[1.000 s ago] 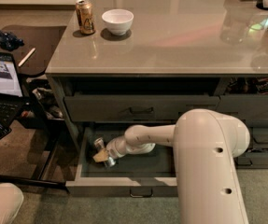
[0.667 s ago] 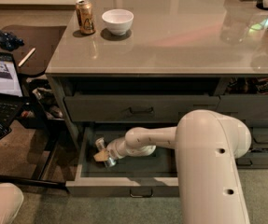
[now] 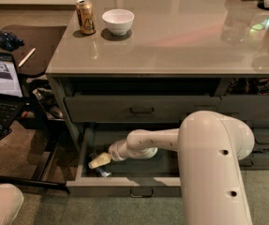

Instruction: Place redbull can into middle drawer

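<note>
- One redbull can [image 3: 103, 172] lies low in the lower-left part of the frame, inside the open middle drawer [image 3: 124, 186], near its front left corner. Only a dark sliver with a blue glint shows, and no lettering on it can be read.
- The end effector [image 3: 97, 162] is just above the can, reaching into the drawer from the right. It is open and does not grip the can.
- The white arm [image 3: 153, 142] runs from the bulky body at lower right across the drawer's inside.
- The drawer is pulled well out, with its small dark handle at front centre. The top drawer [image 3: 142, 108] above it is closed.
- The worktop [image 3: 181, 36] is a glossy grey slab filling the upper frame, with soft reflections.
- At upper left on it stand a gold-brown can [image 3: 85, 17] and, just beside it, a white bowl [image 3: 118, 21]. The can's label is not legible.
- At far left an open laptop [image 3: 0, 78] shows a lit screen, with a dark side table [image 3: 45, 46] behind it.
- The floor is dull carpet [image 3: 12, 153].
</note>
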Robot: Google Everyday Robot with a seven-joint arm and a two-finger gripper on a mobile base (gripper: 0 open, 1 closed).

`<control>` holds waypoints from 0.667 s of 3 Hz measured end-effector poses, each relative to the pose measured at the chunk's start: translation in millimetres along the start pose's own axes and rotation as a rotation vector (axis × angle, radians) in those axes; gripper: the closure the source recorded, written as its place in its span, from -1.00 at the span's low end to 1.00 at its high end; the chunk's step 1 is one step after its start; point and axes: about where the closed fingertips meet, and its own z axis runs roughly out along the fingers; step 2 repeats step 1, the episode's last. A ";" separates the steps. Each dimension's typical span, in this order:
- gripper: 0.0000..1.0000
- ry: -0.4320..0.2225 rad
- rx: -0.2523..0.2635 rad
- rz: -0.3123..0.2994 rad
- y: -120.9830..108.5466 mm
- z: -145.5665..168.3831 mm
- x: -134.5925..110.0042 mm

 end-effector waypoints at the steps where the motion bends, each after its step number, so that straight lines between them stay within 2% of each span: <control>1: -1.00 0.000 0.000 0.000 0.0 0.0 0.0; 2: -1.00 0.000 0.000 0.000 0.0 0.0 0.0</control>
